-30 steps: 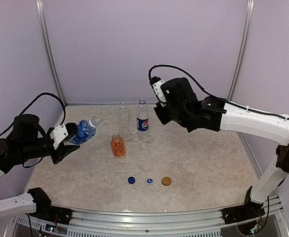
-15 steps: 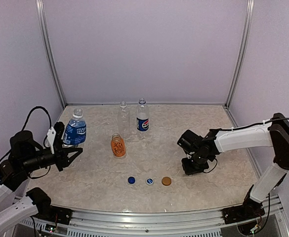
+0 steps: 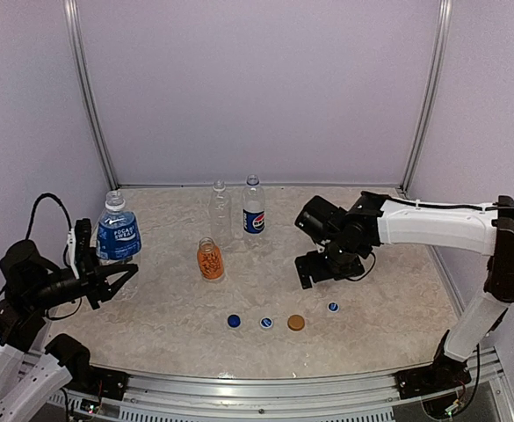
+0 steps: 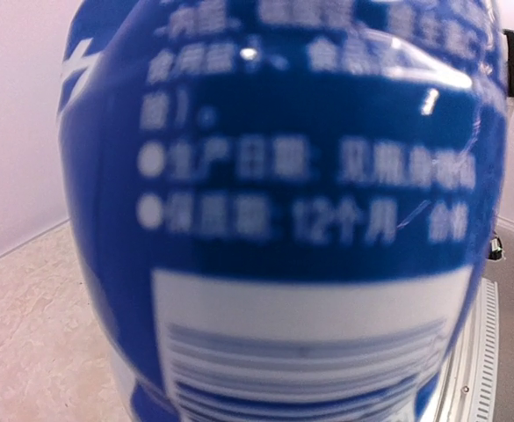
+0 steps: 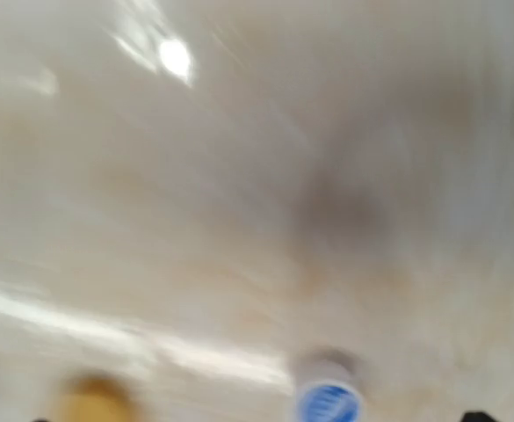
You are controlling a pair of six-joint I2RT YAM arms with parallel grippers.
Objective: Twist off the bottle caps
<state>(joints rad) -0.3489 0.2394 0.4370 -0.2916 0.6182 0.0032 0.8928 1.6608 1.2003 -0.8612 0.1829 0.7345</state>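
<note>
My left gripper [image 3: 107, 261] is shut on the bottle with the bright-blue label [image 3: 118, 236], holding it upright at the table's left edge. That label [image 4: 292, 202] fills the left wrist view and hides the fingers. The clear unlabelled bottle [image 3: 220, 214], the Pepsi bottle [image 3: 253, 214] and the short orange bottle [image 3: 210, 260] stand mid-table. My right gripper [image 3: 329, 266] hovers low over the table right of centre, open and empty. A white-and-blue cap [image 3: 333, 307] lies loose just in front of it, and shows blurred [image 5: 327, 402] in the right wrist view.
Three more caps lie in a row near the front: a blue one [image 3: 234, 321], a white-blue one [image 3: 266, 323] and a gold one [image 3: 296, 323], the gold one blurred [image 5: 90, 400] in the right wrist view. Walls and frame posts close in the table's back and sides.
The left arm drew back leftward, turning the blue-label bottle from tilted to upright. The right arm came down from the back, left a cap on the table, opened and shifted back-left.
</note>
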